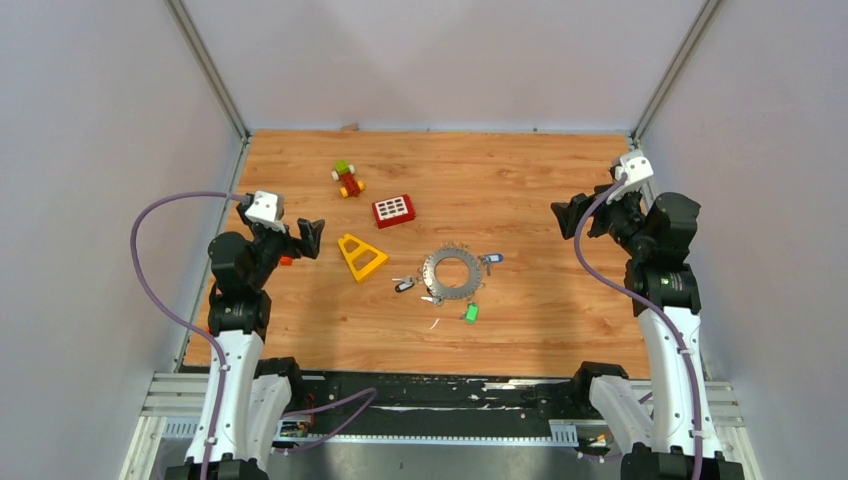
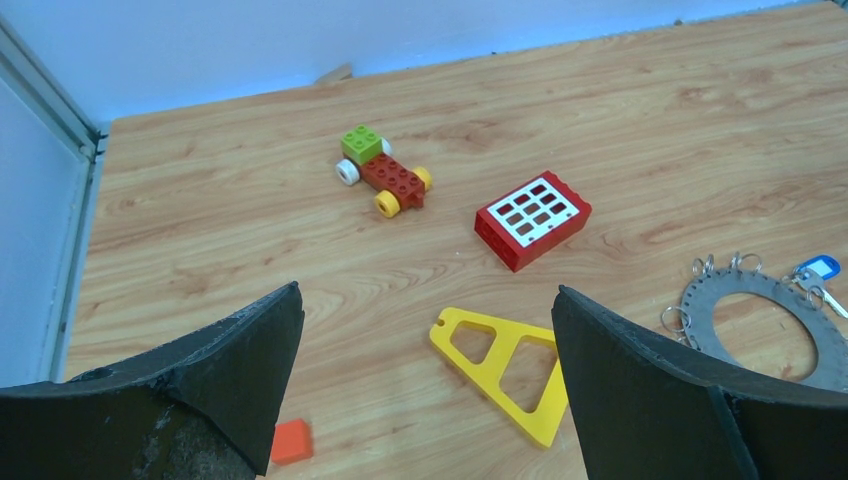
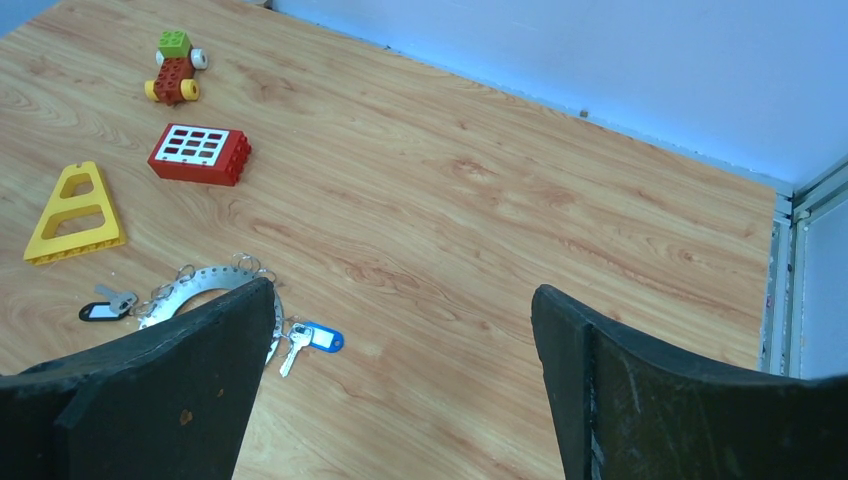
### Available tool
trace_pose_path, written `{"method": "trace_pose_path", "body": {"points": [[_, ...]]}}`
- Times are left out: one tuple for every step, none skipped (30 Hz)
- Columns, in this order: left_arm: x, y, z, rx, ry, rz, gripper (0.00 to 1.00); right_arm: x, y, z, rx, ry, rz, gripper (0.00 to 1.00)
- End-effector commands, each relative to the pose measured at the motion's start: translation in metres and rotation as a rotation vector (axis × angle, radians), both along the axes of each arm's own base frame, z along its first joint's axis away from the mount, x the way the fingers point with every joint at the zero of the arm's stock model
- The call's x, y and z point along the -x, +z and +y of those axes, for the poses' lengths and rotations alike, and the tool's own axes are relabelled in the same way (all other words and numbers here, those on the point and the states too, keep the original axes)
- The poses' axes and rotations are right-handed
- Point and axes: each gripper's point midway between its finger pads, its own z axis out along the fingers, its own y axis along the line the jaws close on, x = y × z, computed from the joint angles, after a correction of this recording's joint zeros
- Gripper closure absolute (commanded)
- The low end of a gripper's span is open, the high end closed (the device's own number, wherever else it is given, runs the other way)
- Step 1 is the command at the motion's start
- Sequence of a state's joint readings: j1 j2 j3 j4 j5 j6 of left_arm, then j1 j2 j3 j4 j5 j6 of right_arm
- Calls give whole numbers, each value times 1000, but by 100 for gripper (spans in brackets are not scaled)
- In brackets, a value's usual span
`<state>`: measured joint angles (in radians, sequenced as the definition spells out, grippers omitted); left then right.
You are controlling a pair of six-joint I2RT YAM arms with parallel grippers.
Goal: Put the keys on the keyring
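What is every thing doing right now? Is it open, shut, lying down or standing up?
left gripper: open, holding nothing.
right gripper: open, holding nothing.
keyring: lying flat.
blue key: lying at the keyring's rim.
black key: lying beside the keyring.
green key: lying near the keyring.
toy car: upright on its wheels.
red block: lying flat, grid side up.
yellow triangle: lying flat.

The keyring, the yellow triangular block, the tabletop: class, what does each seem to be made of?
The keyring looks like metal: flat, dull grey, notched rim. The yellow triangular block looks like moulded plastic: even bright colour, smooth edges. The tabletop shows wood grain; solid wood or printed laminate, I cannot tell.
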<state>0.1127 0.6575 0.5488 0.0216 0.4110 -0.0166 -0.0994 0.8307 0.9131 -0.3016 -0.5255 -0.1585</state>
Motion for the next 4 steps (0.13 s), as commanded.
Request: {"method": "trace_pose_path", "body": {"points": [[0, 19, 0, -18, -9, -54, 0, 1, 5, 4, 3, 20, -23, 0], [0, 19, 0, -18, -9, -53, 0, 0, 5, 4, 4, 21, -24, 0], [0, 19, 0, -19, -9, -54, 0, 1, 5, 4, 5, 22, -26, 0], [0, 19, 0, -19, -9, -55, 0, 0, 5, 4, 6, 21, -28, 0]]}}
